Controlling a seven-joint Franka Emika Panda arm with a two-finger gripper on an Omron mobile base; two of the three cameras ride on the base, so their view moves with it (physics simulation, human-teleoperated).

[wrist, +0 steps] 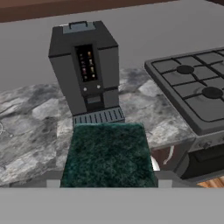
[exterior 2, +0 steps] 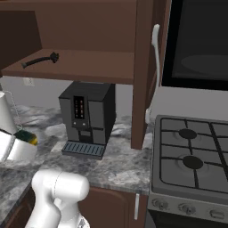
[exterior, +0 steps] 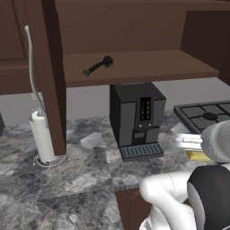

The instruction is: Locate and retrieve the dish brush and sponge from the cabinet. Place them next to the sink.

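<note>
The sponge sits between my gripper's fingers, its dark green scouring layer facing the hand camera. Its yellow side shows at the right of the left base view, and it appears again in the right base view, above the counter. My gripper is shut on it. The black dish brush lies on the shelf of the open dark brown cabinet, well above and apart from the gripper. The sink is out of view.
A black coffee machine stands on the marble counter under the shelf. A gas stove is to the right. A paper towel roll stands by the open cabinet door with its silver handle.
</note>
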